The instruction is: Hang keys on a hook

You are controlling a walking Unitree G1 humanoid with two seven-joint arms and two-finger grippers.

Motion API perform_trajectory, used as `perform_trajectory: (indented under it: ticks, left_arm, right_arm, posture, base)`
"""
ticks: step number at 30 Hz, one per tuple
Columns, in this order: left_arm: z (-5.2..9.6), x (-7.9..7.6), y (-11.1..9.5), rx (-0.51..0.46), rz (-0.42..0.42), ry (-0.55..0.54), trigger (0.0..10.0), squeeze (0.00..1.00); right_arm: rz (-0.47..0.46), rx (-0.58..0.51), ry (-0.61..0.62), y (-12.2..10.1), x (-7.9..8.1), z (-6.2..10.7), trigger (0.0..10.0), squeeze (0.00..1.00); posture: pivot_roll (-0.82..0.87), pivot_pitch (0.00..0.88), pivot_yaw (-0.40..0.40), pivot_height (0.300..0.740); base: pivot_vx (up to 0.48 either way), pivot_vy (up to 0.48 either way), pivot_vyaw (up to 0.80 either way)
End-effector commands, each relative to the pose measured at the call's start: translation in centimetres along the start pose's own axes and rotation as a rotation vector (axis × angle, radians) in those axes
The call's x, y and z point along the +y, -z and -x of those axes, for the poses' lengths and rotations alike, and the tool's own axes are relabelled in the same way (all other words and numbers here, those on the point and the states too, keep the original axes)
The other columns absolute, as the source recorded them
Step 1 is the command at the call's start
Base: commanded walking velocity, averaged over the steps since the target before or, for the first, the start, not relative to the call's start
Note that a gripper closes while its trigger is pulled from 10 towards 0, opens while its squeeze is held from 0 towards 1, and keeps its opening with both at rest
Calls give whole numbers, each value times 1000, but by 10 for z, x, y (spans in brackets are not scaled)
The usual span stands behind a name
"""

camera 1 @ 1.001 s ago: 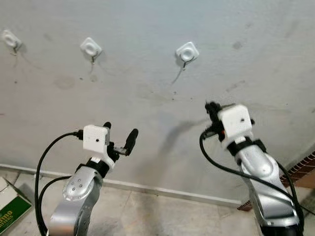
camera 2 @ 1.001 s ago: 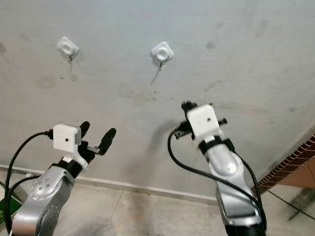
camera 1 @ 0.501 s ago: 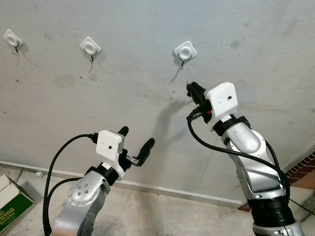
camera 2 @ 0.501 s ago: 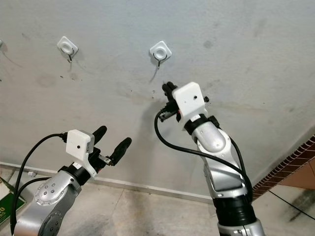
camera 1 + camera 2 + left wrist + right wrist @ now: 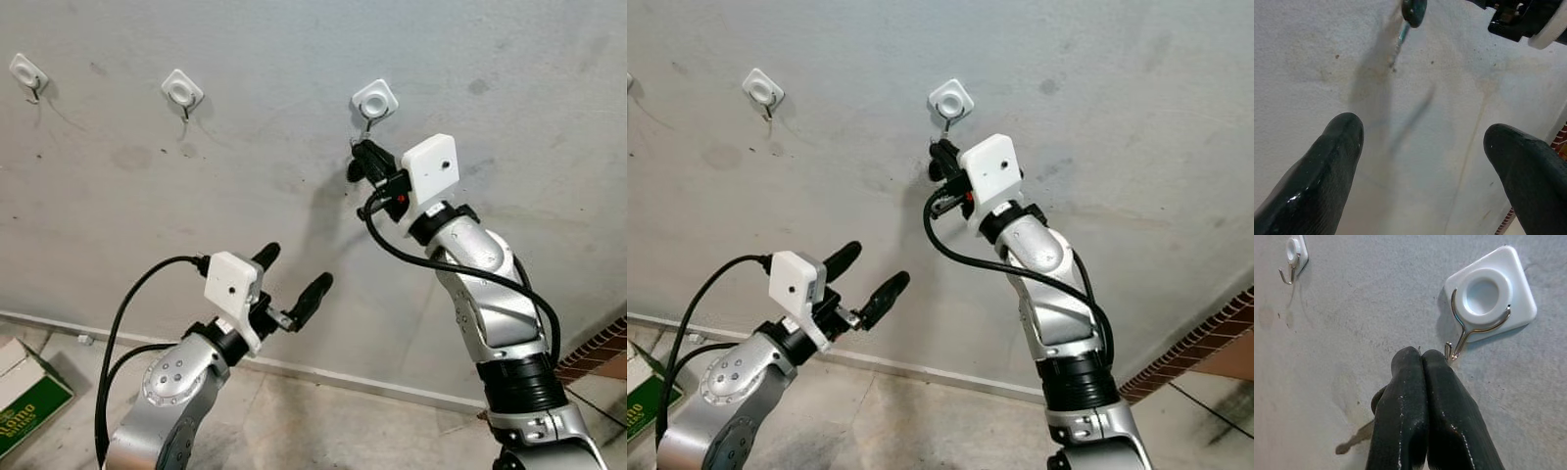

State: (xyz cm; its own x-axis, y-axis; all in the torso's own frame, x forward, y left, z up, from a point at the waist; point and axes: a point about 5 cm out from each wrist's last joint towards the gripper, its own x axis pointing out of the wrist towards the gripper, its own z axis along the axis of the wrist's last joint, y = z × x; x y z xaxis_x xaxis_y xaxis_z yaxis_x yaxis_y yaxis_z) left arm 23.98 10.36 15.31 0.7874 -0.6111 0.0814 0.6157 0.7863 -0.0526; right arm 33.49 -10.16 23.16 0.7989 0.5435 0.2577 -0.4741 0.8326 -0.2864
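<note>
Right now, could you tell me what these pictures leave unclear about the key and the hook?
- Key ring: hidden between the shut fingers of the right gripper, right wrist view.
- Whether the ring touches the hook: too small in the head views.
- Key: cut off by the left wrist view's edge.

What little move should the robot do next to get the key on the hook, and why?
Probably nudge the right gripper a touch up and toward the white hook, then lower it. Its fingers are pinched shut on the key, which dangles below, and the tips sit just beside the hook's wire tip, not yet over it. The left gripper waits open lower down, so it need not help.
</note>
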Motion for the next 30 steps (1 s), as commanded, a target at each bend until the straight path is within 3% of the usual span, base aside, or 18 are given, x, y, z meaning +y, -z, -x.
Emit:
perform_trajectory:
  ticks: [1, 14, 20, 23, 30]
  left_arm:
    - [0, -2, -3, -3, -3, 23, 10000, 0]
    - [0, 0, -2, 7, -13, 27, 10000, 0]
    - [1, 0, -2, 8, -16, 28, 10000, 0]
    - [0, 1, -2, 9, -15, 25, 10000, 0]
    - [-1, 1, -2, 9, -15, 29, 10000, 0]
  right_arm:
    - [1, -32, 2, -7, -4, -4, 10000, 0]
    - [-10, -58, 2, -12, -14, -8, 10000, 0]
    - [-25, -19, -42, -3, -13, 5, 10000, 0]
    - [-52, 11, -79, 4, -12, 21, 10000, 0]
    - [-51, 3, -103, -2, -16, 24, 10000, 0]
  posture:
    - [43, 120, 35, 740]
    - [49, 115, 37, 740]
    - [47, 115, 38, 740]
    - [41, 119, 41, 740]
    - [36, 119, 45, 740]
  base:
    - [0, 0, 0]
    - [0, 0, 0]
    - [0, 0, 0]
    - [0, 0, 0]
    - [0, 0, 0]
